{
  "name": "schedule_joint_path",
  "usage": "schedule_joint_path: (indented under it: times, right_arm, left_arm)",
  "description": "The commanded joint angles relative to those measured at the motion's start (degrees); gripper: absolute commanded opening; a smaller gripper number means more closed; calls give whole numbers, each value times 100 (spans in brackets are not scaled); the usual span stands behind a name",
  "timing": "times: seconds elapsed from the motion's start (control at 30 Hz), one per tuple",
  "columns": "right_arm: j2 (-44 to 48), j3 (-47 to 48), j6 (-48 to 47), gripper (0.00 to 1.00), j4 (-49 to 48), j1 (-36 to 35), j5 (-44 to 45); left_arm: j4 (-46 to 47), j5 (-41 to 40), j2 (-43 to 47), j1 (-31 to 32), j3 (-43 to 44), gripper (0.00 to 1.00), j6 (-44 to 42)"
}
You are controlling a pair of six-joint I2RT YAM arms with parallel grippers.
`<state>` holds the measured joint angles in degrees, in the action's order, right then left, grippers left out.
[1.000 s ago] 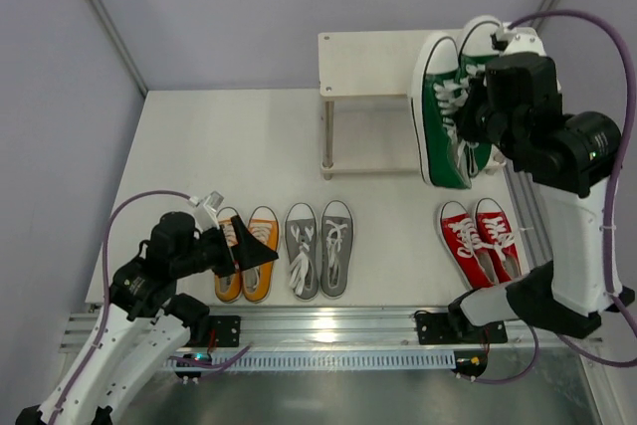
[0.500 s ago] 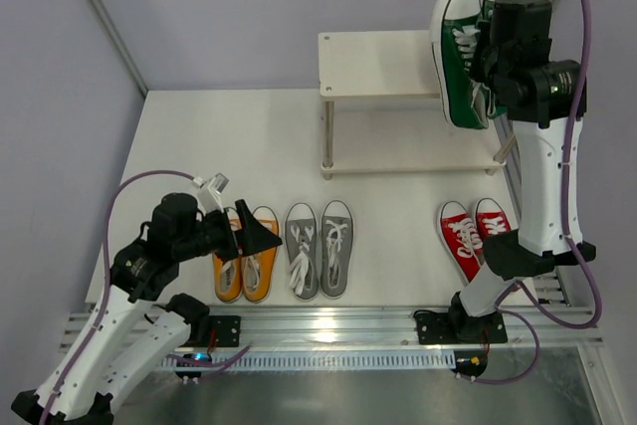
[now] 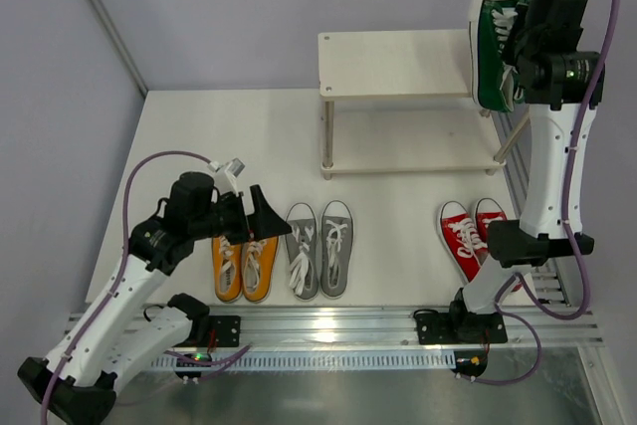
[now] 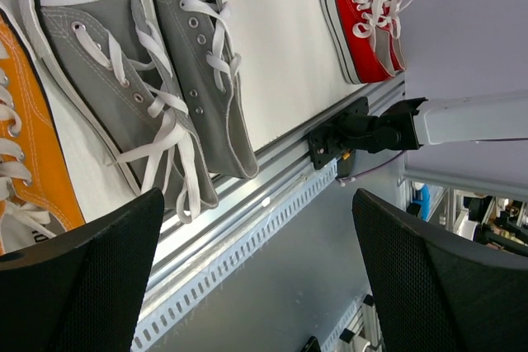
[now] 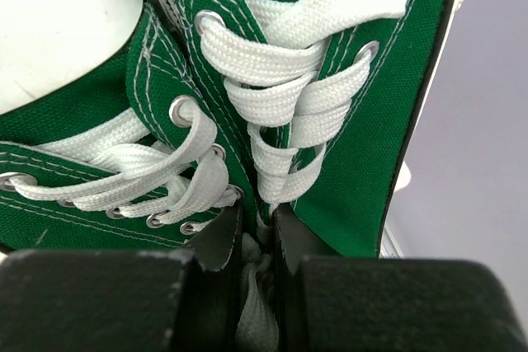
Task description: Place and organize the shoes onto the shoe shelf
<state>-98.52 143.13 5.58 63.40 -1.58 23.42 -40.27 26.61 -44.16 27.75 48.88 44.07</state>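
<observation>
My right gripper (image 3: 525, 35) is shut on a pair of green shoes (image 3: 496, 27) and holds them high over the right end of the shoe shelf (image 3: 398, 62), toes up. In the right wrist view its fingers (image 5: 216, 241) pinch the inner sides and laces of the green shoes (image 5: 355, 121). My left gripper (image 3: 261, 226) is open and empty, above the orange shoes (image 3: 242, 264). Grey shoes (image 3: 318, 246) and red shoes (image 3: 478, 238) lie on the table. The left wrist view shows the grey shoes (image 4: 157, 80), red shoes (image 4: 367, 14) and an edge of an orange shoe (image 4: 33, 146).
The shelf's lower board (image 3: 418, 141) is bare. A metal rail (image 3: 328, 325) runs along the table's near edge. A slanted frame post (image 3: 100, 17) stands at the back left. The right arm's base (image 3: 468, 320) sits beside the red shoes.
My right gripper has lifted the green shoes up and to the right, from in front of the shelf to above its right end. My left gripper has moved slightly away from me and up.
</observation>
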Motion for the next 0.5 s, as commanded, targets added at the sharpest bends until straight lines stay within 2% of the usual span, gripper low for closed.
schedule_joint_path:
  times: [0.0,0.27,0.47]
  right_arm:
    - [131,418,145,4,-1189,-44,-224]
    - [70,93,382,4,-1127,-52,-365]
    - [-167,189,443,4,-1285,-17,-321]
  left_arm:
    - [362,178,-171,20,332,93,-285]
    - [388,248,-488,11,456,92,-496]
    - [318,204,-453,11,482,93,-593]
